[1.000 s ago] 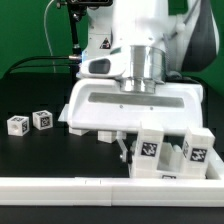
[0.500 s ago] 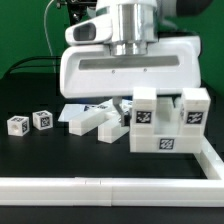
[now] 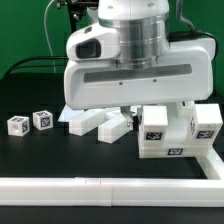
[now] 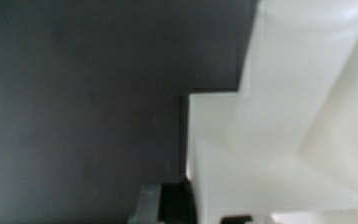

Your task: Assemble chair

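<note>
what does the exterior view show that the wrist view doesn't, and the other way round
Only the exterior view: the robot arm, two small tagged cubes, loose white pieces, the long white rail, and the tags on the blocky chair assembly.
Only the wrist view: a close-up of a stepped white part with no tag in sight, too blurred for detail.
Both: the black table and white furniture plastic held above it.
</note>
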